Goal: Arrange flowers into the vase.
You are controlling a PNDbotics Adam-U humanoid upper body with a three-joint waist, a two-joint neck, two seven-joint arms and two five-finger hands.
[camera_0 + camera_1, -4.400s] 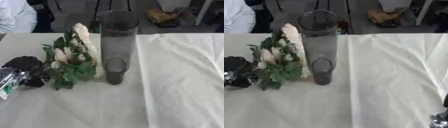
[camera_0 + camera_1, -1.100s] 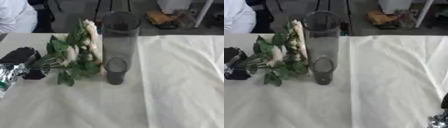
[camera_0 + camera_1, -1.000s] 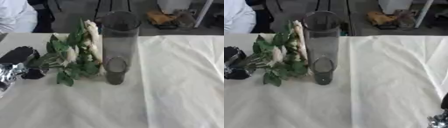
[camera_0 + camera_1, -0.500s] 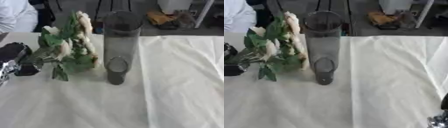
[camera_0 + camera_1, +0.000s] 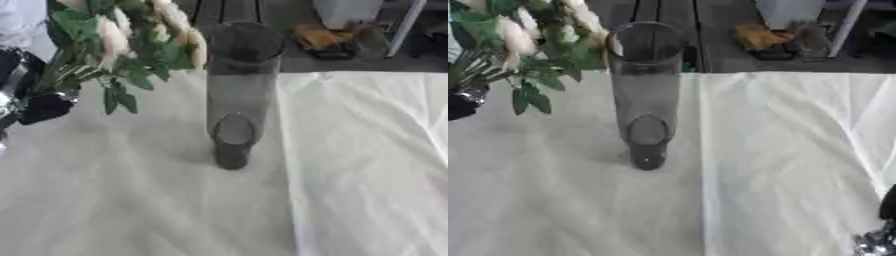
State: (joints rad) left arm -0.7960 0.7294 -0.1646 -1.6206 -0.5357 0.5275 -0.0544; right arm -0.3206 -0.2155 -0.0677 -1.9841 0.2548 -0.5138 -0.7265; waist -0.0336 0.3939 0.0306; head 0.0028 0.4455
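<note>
The left hand (image 5: 35,100) shows at the left edge of the left eye view, black with silver parts, its fingers curled round the lower stems of the flowers (image 5: 131,45). The bunch is lifted clear of the desk (image 5: 157,200) and hangs in the air at the upper left. Its long axis runs on a slant: the stems start low at the hand and rise toward the upper right, so the pale cream blooms and green leaves point up and to the right, toward the mouth of the vase (image 5: 238,90). The rightmost bloom sits just beside the vase's rim on its left side, level with the opening; whether it touches the glass cannot be told. No stem is inside the vase.

The vase is a tall cylinder of dark smoky glass, standing upright on the desk near the middle, its long axis vertical and its open mouth facing up. Its base rests close to a fold in the white cloth that covers the desk.

The right hand (image 5: 878,235) appears only in the right eye view, at the lower right corner, as a small dark and silver shape, well apart from the vase; whether its fingers are open or closed cannot be told
</note>
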